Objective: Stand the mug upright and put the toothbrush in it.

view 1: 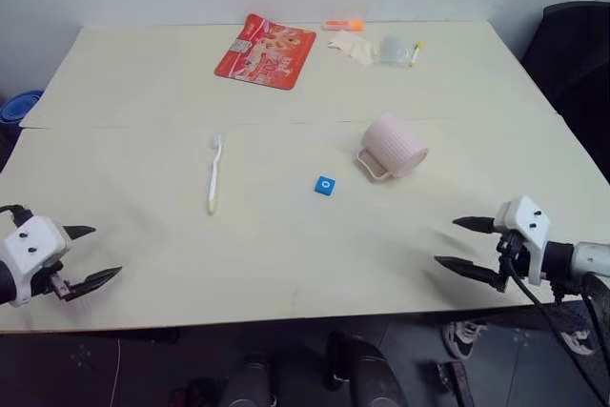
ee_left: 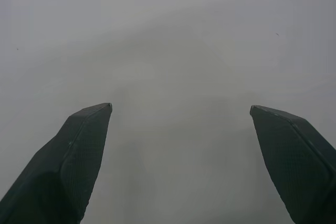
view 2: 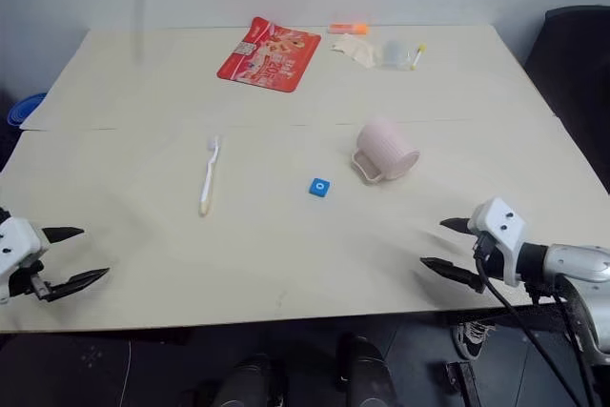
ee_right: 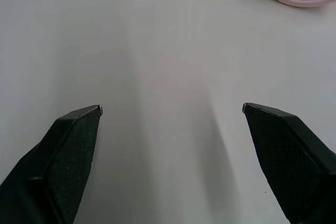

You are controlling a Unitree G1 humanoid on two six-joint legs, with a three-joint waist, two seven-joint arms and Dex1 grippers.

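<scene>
Left gripper (view 1: 91, 256) is seen at the desk's near left corner, jaws spread wide, nothing between them. Blue object (view 1: 21, 105) is noted on the floor off the desk's far left edge; what it is cannot be told.

The toothbrush (view 1: 214, 174) is found lying flat on the desk (view 1: 143, 92), left of centre, bristle end toward the far side, yellowish-green end toward the near side. No object lies between it and the left gripper.

Red printed pouch (view 1: 265, 50) is seen flat at the far side, left of centre line. A small blue cube (view 1: 325, 185) is seen near the middle, between the toothbrush and the mug, closer to the mug.

Small orange marker (view 1: 343, 24) is noted at the far edge. Just right of it a pale crumpled item (view 1: 353, 46) and a clear rounded item (view 1: 395, 50) with a small yellow-tipped stick (view 1: 416, 52) are seen; they cannot be identified further.

The mug (view 1: 392, 146) is found lying on its side, right of centre, handle toward the near-left, resting by the desk surface. It is well apart from the toothbrush.

Right gripper (view 1: 464, 245) is seen at the near right edge, jaws spread wide and empty, pointing inward over the desk. The stretch of desk between it and the mug is bare.

Desk surface is pale wood with a seam running across it. A light wall is seen behind, a dark chair (view 1: 572, 54) at far right.
</scene>
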